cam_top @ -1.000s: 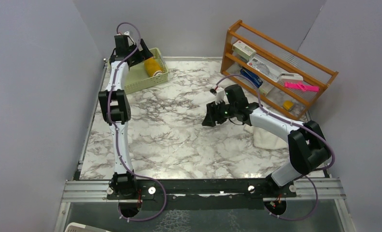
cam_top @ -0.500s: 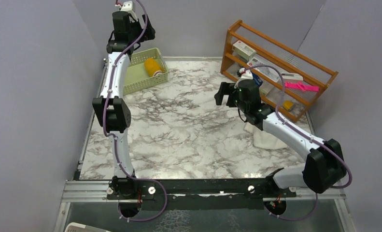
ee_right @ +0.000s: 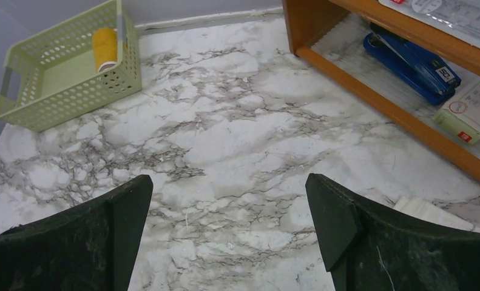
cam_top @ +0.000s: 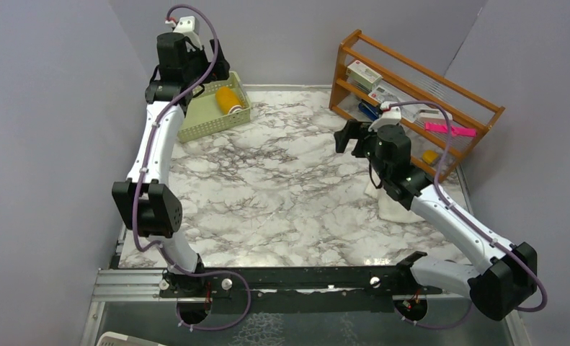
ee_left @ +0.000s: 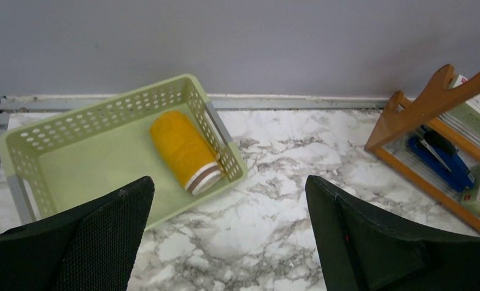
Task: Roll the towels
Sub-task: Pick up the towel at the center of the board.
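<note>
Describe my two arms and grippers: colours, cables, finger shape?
Both alike: left arm and right arm have white links, black joint blocks and a purple cable looping alongside. Left gripper and right gripper carry broad black wedge fingers with rough faces.

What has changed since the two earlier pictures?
The right gripper moved from the middle of the table toward the wooden rack, jaws open, nothing held. The left arm's elbow drew back toward its base; the left gripper remains open above the basket. The rolled yellow towel and the cream towel did not move.
</note>
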Available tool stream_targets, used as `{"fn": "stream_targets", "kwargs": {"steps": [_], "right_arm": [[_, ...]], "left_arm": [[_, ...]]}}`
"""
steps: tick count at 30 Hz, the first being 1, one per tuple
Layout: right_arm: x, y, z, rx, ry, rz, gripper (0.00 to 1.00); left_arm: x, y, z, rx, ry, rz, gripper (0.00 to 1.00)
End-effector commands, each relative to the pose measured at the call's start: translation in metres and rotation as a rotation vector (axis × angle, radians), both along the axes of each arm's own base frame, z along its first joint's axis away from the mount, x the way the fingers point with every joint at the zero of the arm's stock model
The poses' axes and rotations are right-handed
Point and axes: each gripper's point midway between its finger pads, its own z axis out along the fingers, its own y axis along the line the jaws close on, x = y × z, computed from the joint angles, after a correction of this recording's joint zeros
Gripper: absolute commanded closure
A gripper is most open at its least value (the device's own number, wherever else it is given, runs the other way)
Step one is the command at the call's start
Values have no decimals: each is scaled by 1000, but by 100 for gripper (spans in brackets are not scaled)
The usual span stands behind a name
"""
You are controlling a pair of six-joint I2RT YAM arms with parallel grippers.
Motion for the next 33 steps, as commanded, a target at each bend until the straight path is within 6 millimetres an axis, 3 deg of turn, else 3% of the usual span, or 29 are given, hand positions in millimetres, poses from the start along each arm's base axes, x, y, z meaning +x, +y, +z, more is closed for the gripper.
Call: {"fn": "stream_targets", "kwargs": {"steps": [1,7,11,15,20,27,33], "right_arm": [[-7,-19,17,48,-8,-99,0],[-20,-34,30,41,-35,-133,0],[-30,-41,10,-4,38,-142,4],[-37,-40,-10,-31,117,-122,7],[-40,-49,-18,-24,142,-181,8],[-38,-71,-24,-57,196,-332,5],[-38,-60,-25,-37,175,-261,5]], "left_arm": [[-39,-2,25,-20,-47,-28,1],[-79,-13,13,-61,-3,-86,1],[-102,-25,-12,-96,56,-125,1],[-123,-57,-45,-88,127,-200,1],[-147,-80,-82,-96,213,-244,1],[-166,-86,-112,-111,283,-270,1],[-176,-100,-130,-153,329,-307,1]]}}
